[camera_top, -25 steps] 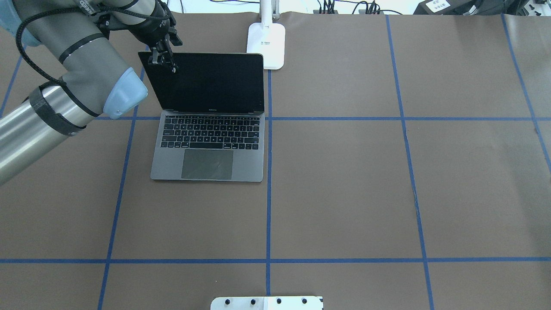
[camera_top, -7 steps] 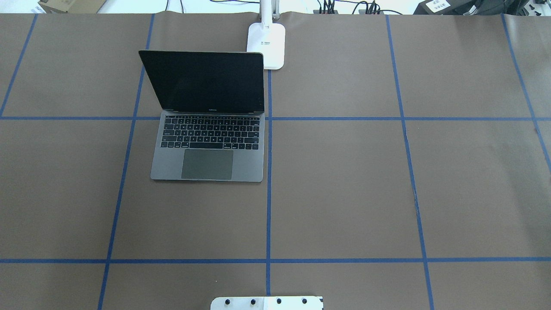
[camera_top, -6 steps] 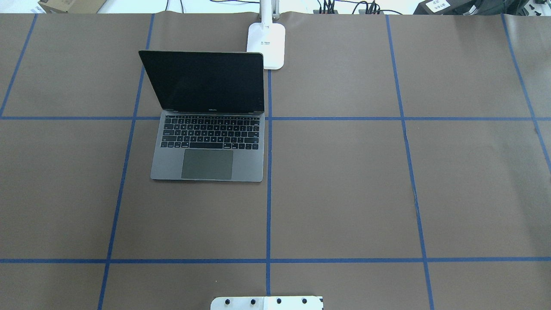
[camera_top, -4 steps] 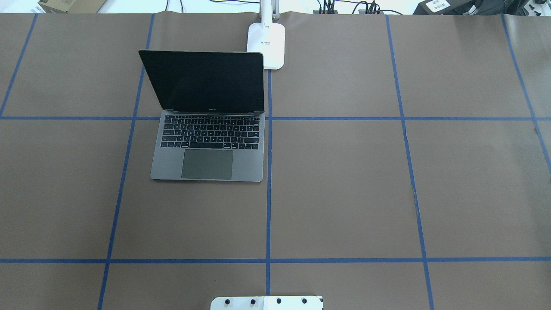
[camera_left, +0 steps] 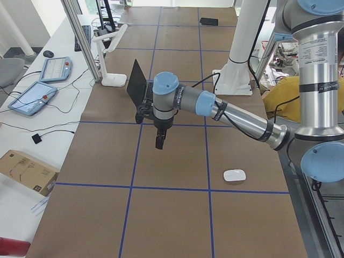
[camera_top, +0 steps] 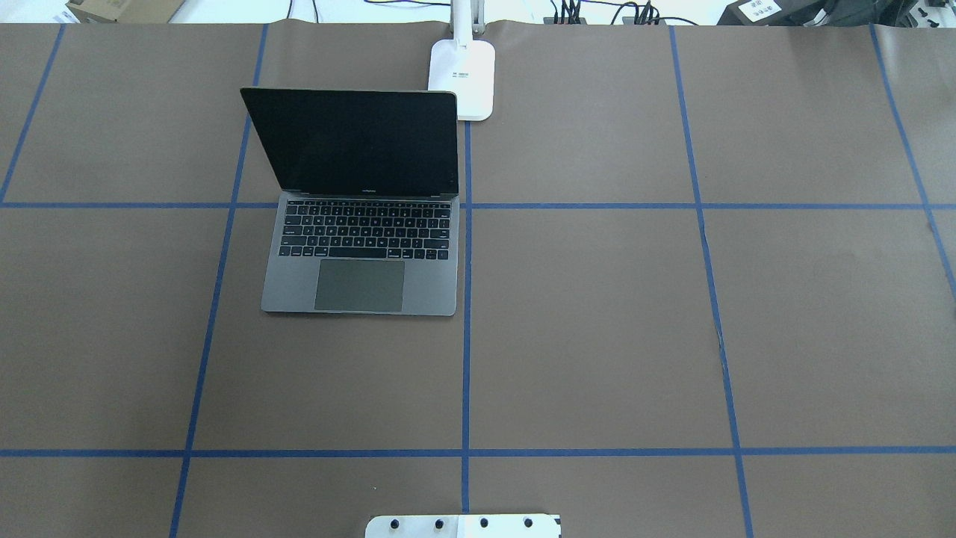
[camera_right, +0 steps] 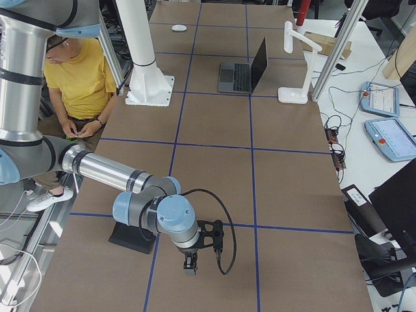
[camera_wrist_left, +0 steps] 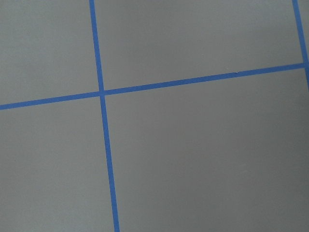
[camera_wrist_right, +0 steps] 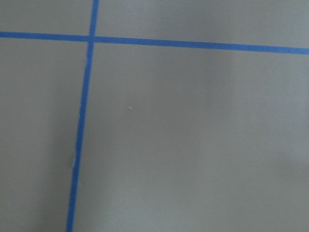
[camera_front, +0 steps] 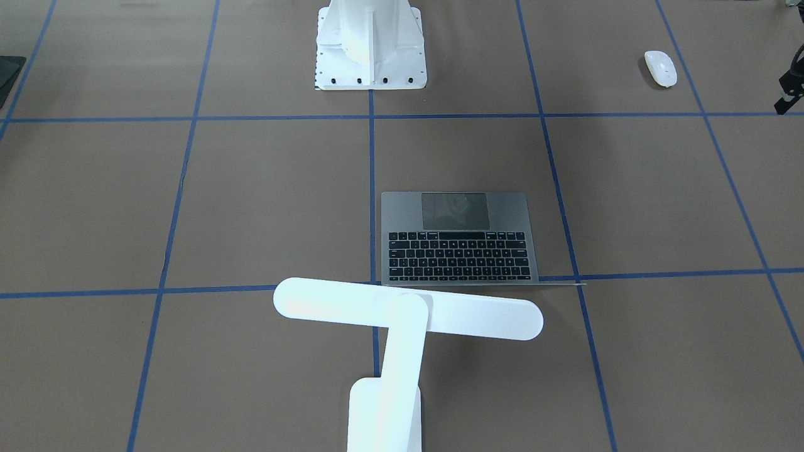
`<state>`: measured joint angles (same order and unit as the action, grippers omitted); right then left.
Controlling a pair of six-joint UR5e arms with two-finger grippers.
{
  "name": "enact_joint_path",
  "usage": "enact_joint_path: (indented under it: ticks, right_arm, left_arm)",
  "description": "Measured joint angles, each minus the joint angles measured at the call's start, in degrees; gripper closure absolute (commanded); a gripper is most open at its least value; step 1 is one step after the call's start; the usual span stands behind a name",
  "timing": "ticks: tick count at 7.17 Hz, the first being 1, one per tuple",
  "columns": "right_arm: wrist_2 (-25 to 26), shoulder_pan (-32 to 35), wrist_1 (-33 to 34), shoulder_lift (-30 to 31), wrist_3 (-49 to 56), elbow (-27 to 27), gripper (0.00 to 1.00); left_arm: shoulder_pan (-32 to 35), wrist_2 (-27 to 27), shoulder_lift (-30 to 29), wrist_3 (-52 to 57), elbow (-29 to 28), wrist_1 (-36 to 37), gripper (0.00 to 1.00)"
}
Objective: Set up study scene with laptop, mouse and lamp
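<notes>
The grey laptop point(camera_top: 358, 224) stands open with a dark screen, left of the table's middle line; it also shows as laptop point(camera_front: 458, 238). Just behind its right corner stands the white lamp point(camera_top: 461, 78), whose bar head point(camera_front: 408, 309) is high up behind the laptop. The white mouse point(camera_front: 661, 68) lies alone near the robot's side, far to its left, and shows as mouse point(camera_left: 234, 175). My left gripper point(camera_left: 159, 144) points down above bare table between laptop and mouse; I cannot tell its state. My right gripper point(camera_right: 189, 265) hangs low over the table's right end; state unclear.
The white bolted pedestal point(camera_front: 370, 44) stands at the robot's edge. A black mat point(camera_right: 133, 237) lies under my right arm. A person in a yellow shirt point(camera_right: 81, 71) sits beside the table. Control tablets point(camera_left: 32, 97) and a cardboard box point(camera_left: 27, 172) lie off the far side.
The left arm, whose gripper was at the laptop lid's upper left corner 3.5 s ago, has left the overhead view. The lid stays open. The right arm moved during the last second.
</notes>
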<state>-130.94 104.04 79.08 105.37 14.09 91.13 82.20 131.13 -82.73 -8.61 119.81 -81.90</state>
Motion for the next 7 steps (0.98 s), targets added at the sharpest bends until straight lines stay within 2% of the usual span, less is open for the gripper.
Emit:
enact_joint_path:
  ticks: [2, 4, 5, 7]
  right_arm:
    - [0.39, 0.68, -0.64, 3.00, -7.13, 0.75, 0.00]
    - [1.05, 0.66, 0.38, 3.14, -25.72, 1.52, 0.00]
    - [1.29, 0.01, 3.69, 2.28, -34.85, 2.20, 0.00]
    - [1.16, -1.27, 16.27, -0.15, -47.41, 5.18, 0.01]
  left_arm:
    - [0.26, 0.00, -0.13, 0.00, -0.64, -0.21, 0.00]
    - [0.62, 0.00, -0.21, 0.00, -0.71, -0.43, 0.00]
    - [0.71, 0.00, -0.22, 0.00, -0.71, -0.55, 0.00]
    - [0.81, 0.06, -0.19, 0.00, -0.57, -0.67, 0.00]
